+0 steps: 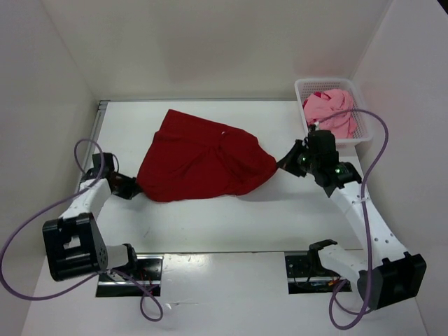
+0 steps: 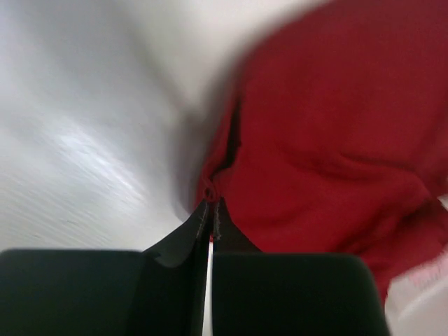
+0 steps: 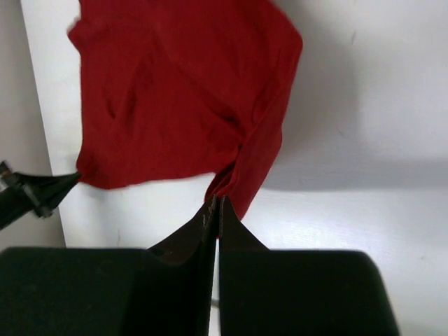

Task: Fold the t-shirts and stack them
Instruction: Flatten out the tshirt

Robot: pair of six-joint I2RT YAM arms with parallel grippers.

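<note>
Bench (image 1: 231, 224): white, carrying the shirt in its middle and the basket at its far right corner.
Dark red shirt (image 1: 203, 161): rumpled and spread across the middle of the bench, its right end drawn out to a point.
Basket (image 1: 329, 82): white lattice, well apart from the red shirt.
Pink shirt (image 1: 329, 108): bunched inside the basket.
Left jaws: closed tight, pinching the red shirt's near left corner.
Right jaws: closed tight, pinching the red shirt's pointed right end.
</note>
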